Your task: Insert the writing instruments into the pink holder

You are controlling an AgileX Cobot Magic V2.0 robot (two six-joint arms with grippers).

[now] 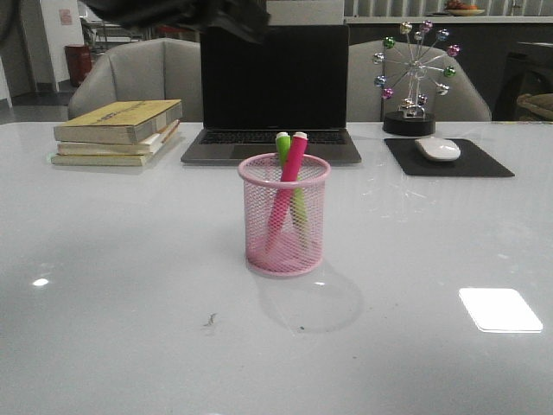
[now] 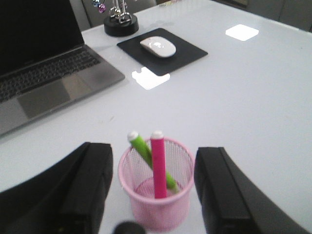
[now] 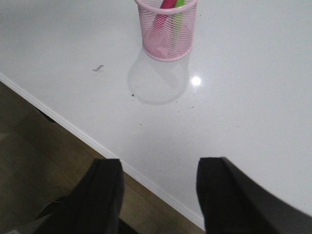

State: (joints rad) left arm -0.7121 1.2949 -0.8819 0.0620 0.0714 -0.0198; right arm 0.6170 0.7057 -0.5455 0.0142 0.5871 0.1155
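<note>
Pink holder (image 1: 284, 216): upright on worktop (image 1: 130, 285), containing green marker (image 1: 282, 143) and magenta marker (image 1: 294, 160); no legible writing. Left claw (image 2: 155, 190) and right claw (image 3: 158, 195): wide, empty.

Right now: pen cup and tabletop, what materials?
Pink holder: looks like painted wire mesh, matte, since the markers show through the open grid; rim and base are solid. Table: glossy white, glass or lacquer, can't tell; it mirrors ceiling lights and the cup.

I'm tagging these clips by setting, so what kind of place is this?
Probably an office or lounge workspace: a white desk with an open laptop, a mouse on its pad, stacked books, and a pink holder with two markers. Padded chairs stand behind.
</note>
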